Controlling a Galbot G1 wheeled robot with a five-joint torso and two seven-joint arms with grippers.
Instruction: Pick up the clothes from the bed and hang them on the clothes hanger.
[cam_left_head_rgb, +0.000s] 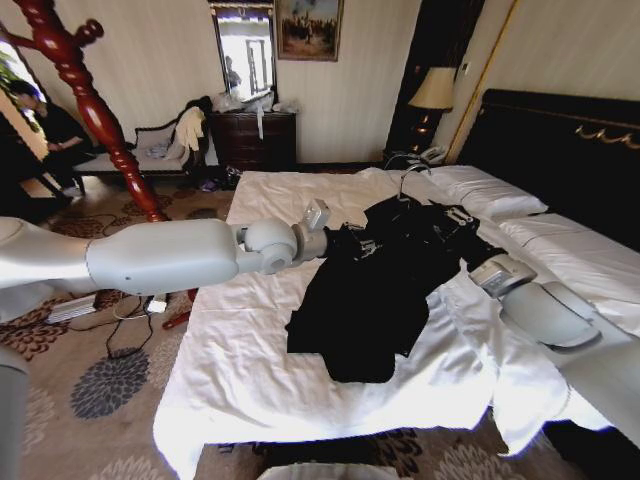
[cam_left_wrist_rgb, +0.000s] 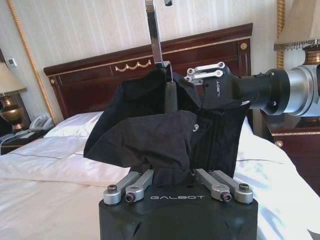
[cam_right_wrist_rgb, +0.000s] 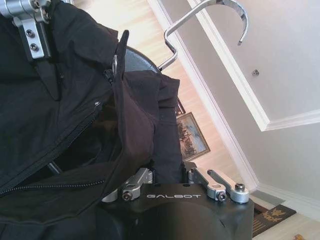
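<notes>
A soft black coat (cam_left_head_rgb: 375, 290), matte and creased, with a zipper, is held bunched above the bed (cam_left_head_rgb: 260, 370); its lower part drapes onto the rumpled white duvet. A shiny metal hook (cam_right_wrist_rgb: 210, 20) rises from its collar. The left gripper (cam_left_head_rgb: 345, 243) is clamped on the fabric at one shoulder, and the right gripper (cam_left_head_rgb: 462, 240) is clamped on the other side, both fingers buried in cloth. A glossy reddish-brown coat stand (cam_left_head_rgb: 95, 110) with a spiral-turned pole stands on the patterned carpet, well apart to the left.
</notes>
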